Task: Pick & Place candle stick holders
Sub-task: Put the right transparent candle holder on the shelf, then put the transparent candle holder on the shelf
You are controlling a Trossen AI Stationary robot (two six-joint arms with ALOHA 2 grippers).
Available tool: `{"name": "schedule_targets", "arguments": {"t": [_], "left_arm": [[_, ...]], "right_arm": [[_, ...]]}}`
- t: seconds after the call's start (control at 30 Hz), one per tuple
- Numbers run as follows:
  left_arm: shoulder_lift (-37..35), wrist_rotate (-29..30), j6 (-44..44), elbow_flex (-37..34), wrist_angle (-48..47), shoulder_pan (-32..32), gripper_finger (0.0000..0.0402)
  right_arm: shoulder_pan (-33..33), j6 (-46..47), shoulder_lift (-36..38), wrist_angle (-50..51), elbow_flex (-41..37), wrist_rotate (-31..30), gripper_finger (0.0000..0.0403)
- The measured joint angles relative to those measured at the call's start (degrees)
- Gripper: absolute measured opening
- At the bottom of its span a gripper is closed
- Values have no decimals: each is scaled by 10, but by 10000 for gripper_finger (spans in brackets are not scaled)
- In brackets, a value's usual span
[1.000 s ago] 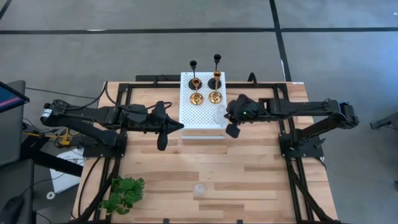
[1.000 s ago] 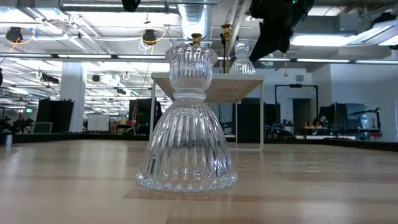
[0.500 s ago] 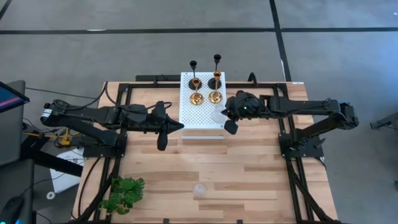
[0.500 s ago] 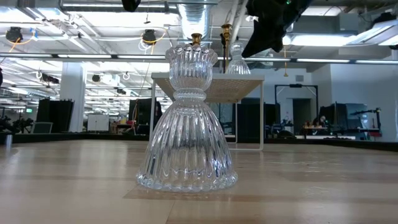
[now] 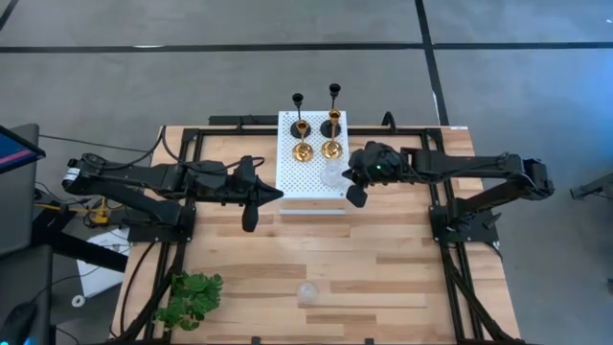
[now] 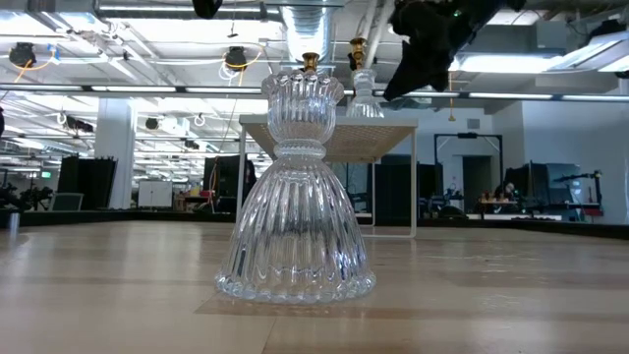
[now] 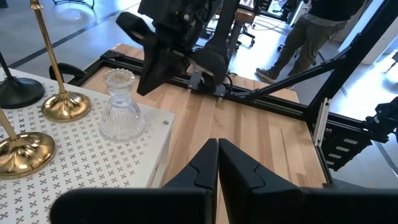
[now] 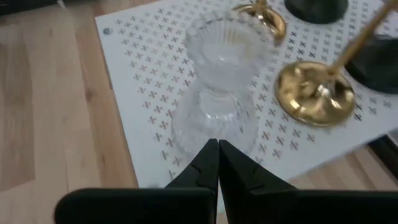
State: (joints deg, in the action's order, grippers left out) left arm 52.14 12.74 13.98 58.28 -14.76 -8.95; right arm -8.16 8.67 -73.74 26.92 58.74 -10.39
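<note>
On the white perforated board (image 5: 308,182) at the table's far middle stand two gold candle stick holders (image 5: 301,150) and two tall black ones (image 5: 298,100). A clear glass holder (image 5: 332,175) stands upright on the board's right part, with my shut right gripper (image 5: 352,195) at its right side. A second glass holder (image 5: 306,292) rests on its base near the table's front edge and fills the low view (image 6: 295,197). My left gripper (image 5: 273,195) hovers shut just left of the board, touching nothing. My right gripper leans its shut fingers (image 7: 144,78) against the side of the glass holder that faces the table's right edge (image 7: 138,106). The fingers slant down from the table's right. The holder stands upright, with its base (image 8: 211,134) on the board.
A green leafy plant (image 5: 189,299) lies at the table's near left corner. Black frame rails (image 5: 450,240) run along the table's sides. The board stands on legs above the tabletop (image 6: 329,133). A person (image 7: 311,31) stands beyond the table in the left wrist view.
My right gripper, still shut, has moved a little toward the table's left. The glass holder on the board has slid the same way in front of it, toward the gold holders, and has stayed upright.
</note>
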Motion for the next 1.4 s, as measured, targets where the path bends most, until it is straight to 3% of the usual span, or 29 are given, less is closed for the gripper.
{"name": "schedule_targets", "arguments": {"t": [0.27,0.6,0.8,0.9,1.13,1.3,1.4], "left_arm": [[0,-1,0,0,0,0,11],[0,-2,-17,0,0,-1,10],[1,-74,-69,0,0,-29,5],[10,-81,-96,0,-3,-62,5],[80,-82,-165,0,-6,-121,4],[156,-86,-170,-2,-6,-124,4],[185,-120,-180,-23,-7,-118,4]], "right_arm": [[52,34,63,3,0,-3,0],[161,60,165,5,1,-190,0],[214,68,187,5,1,-251,0],[234,78,187,5,0,-286,0],[251,80,183,-6,0,-319,0],[250,79,183,-26,0,-322,0],[250,84,183,-26,0,-321,0]]}}
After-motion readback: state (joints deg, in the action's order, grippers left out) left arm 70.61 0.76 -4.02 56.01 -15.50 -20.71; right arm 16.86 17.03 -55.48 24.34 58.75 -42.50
